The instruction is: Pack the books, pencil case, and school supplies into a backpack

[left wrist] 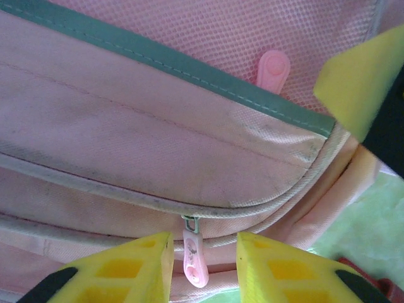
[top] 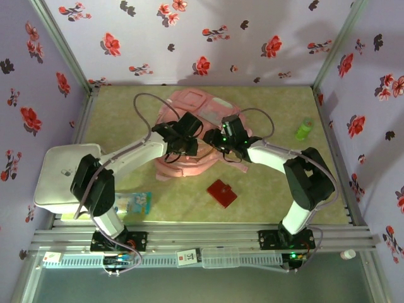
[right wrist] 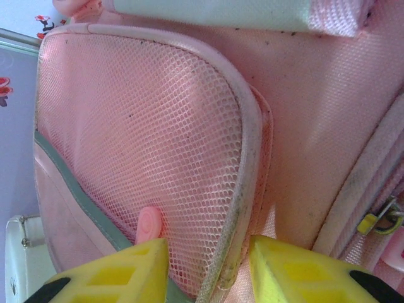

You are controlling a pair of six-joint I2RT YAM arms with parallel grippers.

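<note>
Top view: backpack (top: 189, 106) is lying mid-table, well back from the arm bases, with both arms reaching onto its near half; left gripper (top: 187, 140) and right gripper (top: 222, 140) are sitting close side by side on the pink fabric. The red square piece (top: 222, 193) is waiting on the table just in front of the bag, the blue book (top: 136, 202) is lying by the left arm's base, and a green bottle (top: 304, 129) is standing off to the right, so nothing is looking packed yet. Left wrist: left gripper (left wrist: 203, 255) is straddling the zip pull (left wrist: 195, 260), jaws apart with a gap showing on both sides and nothing clamped. A stray yellow finger (left wrist: 353, 76), likely the right arm's, is poking in at top right near a pink tab (left wrist: 273, 68). Right wrist: right gripper (right wrist: 208, 265) is hanging over the edge of the mesh pocket (right wrist: 139, 139), jaws apart around the piping (right wrist: 243, 177), gripping nothing that I can make out. A zip slider (right wrist: 379, 221) is showing at the far right edge. My read is that the step is opening the zip. To do it well, the left should be pinching the pull flat across its width, not the seam cloth, then dragging along the zip line rather than lifting. The right should be holding the piping firmly as counter-tension, so the soft bag isn't sliding or bunching.
</note>
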